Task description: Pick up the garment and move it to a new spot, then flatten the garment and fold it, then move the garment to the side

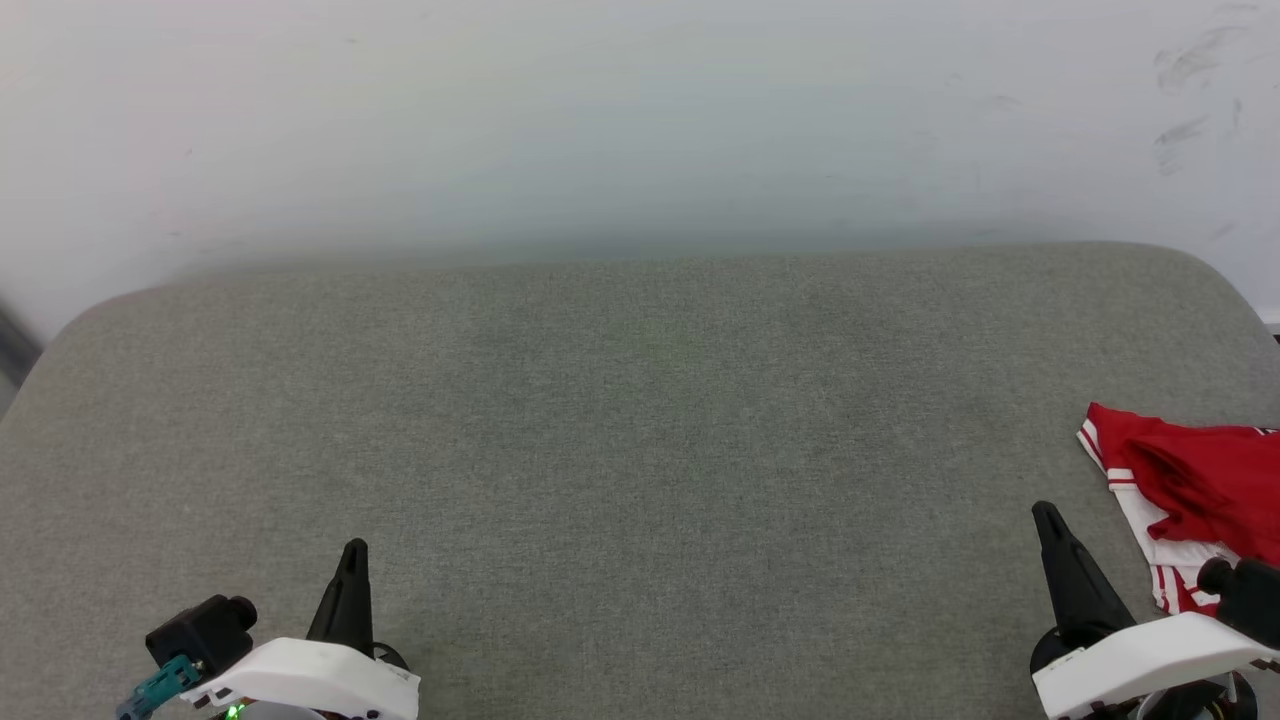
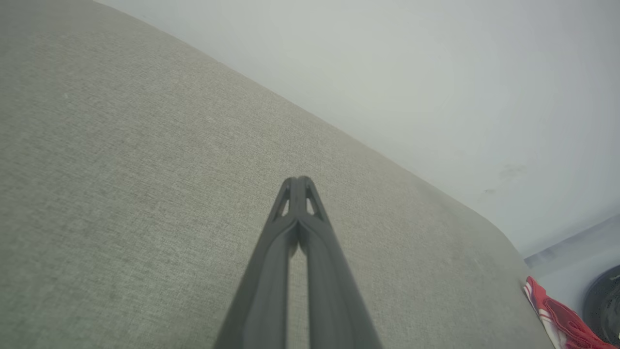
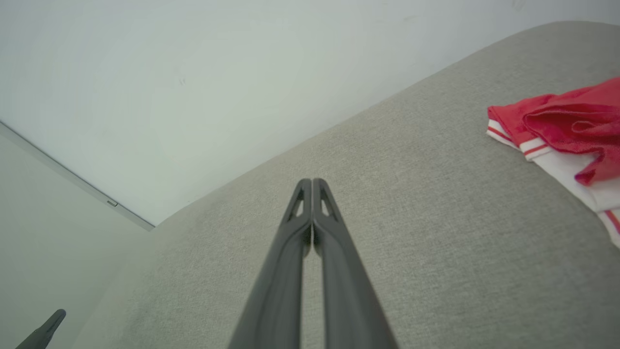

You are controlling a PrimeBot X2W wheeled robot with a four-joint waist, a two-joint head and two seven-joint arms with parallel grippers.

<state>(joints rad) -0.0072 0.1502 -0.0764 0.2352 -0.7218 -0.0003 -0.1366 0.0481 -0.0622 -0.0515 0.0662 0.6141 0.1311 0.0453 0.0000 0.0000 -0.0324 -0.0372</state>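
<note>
The garment (image 1: 1190, 480), a red jersey with white panels and striped trim, lies crumpled at the far right edge of the grey cushion (image 1: 620, 420), partly cut off by the head view's edge. In the right wrist view the garment (image 3: 566, 121) sits to the upper right. A corner of the garment (image 2: 557, 317) shows at the lower right of the left wrist view. My right gripper (image 1: 1047, 516) is shut with nothing in it, just left of the cloth and apart from it. My left gripper (image 1: 353, 552) rests shut and bare at the lower left, far from it.
A pale wall (image 1: 640, 120) rises behind the cushion. The cushion has rounded back corners and a broad bare middle. In the left wrist view a dark round object (image 2: 603, 305) sits beyond the cushion's right edge, partly cut off.
</note>
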